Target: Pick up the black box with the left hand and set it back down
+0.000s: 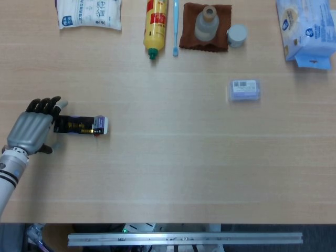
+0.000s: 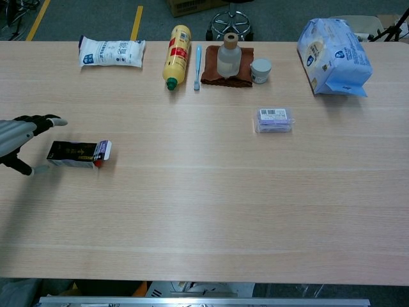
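The black box (image 1: 80, 125) lies flat on the table at the left, its white end flap pointing right; the chest view shows the black box (image 2: 77, 153) too. My left hand (image 1: 32, 130) is at the box's left end, fingers spread with the dark fingertips (image 1: 48, 104) above the box's far side and the thumb below its near side. In the chest view the left hand (image 2: 18, 138) sits at the frame's left edge, fingers apart around the box's end. The box rests on the table and is not lifted. My right hand is not visible in either view.
Along the far edge lie a white packet (image 1: 88, 12), a yellow bottle (image 1: 155, 25), a blue toothbrush (image 1: 176, 26), a clear bottle on a brown cloth (image 1: 206, 25) and a small jar (image 1: 237, 35). A purple box (image 1: 244, 90) and a blue bag (image 1: 307, 30) lie to the right.
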Available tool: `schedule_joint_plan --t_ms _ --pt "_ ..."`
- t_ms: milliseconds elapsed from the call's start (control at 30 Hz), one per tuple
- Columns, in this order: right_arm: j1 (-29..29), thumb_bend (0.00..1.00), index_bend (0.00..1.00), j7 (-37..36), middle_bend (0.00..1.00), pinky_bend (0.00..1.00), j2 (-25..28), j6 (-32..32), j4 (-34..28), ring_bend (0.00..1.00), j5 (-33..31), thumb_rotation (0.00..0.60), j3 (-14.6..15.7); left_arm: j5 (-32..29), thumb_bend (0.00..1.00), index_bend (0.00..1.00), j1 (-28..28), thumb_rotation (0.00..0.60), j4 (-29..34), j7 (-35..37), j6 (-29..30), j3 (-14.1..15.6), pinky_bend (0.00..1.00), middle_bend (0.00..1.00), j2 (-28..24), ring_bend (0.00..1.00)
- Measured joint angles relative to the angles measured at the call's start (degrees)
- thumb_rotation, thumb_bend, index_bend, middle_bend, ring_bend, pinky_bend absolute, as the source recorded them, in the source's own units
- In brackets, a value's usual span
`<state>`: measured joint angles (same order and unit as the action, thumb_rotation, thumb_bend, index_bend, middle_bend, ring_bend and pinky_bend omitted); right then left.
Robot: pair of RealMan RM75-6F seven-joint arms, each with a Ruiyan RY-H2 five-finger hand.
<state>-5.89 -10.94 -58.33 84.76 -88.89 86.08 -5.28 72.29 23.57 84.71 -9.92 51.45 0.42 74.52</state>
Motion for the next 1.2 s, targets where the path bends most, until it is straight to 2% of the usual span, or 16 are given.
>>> schedule_joint_plan --t_ms 600,867,1200 --pt "0.5 0.32 0.32 -1.1 0.26 0.29 -0.3 0.3 0.8 0.19 -0.2 0.600 0.1 -3.0 0.28 0.06 2.4 0.600 -5.6 0.9 -3.7 -0.4 0.04 0.00 3.7 0.00" --pt "0.6 0.32 0.32 -1.2 0.26 0.29 -0.4 0.2 0.9 0.19 -0.3 0.600 0.1 -3.8 0.28 0.16 2.6 0.600 -7.5 1.6 -4.2 -0.3 0.04 0.00 4.6 0.00" --pt "0.6 0.32 0.32 -1.3 0.26 0.29 -0.5 0.2 1.0 0.19 -0.3 0.600 0.1 -3.6 0.28 0.24 2.5 0.600 -8.8 2.7 -3.8 -0.3 0.04 0.00 5.3 0.00"
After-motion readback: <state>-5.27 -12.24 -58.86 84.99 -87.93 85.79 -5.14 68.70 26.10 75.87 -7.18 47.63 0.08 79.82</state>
